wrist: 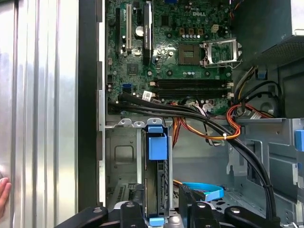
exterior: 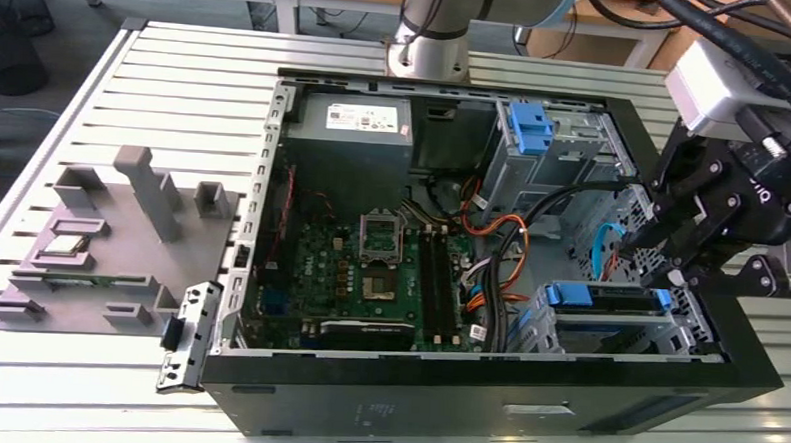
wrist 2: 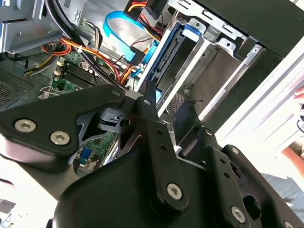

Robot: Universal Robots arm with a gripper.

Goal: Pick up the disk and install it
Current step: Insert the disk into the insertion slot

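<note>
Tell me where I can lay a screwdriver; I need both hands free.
Bare table slats lie on the exterior view's left, beyond the grey fixture, and along the near edge below it. Inside the case is crowded: cables, and the gripper by the disk.

Disk (wrist: 157,146): rails were blue.
Motherboard (exterior: 366,270): was green.
Case (exterior: 495,406): was black.
Table (exterior: 188,92): was silver-grey with parallel slats.
Cables (wrist: 161,110): were orange and black.
Gripper (wrist: 160,211): was black.
</note>
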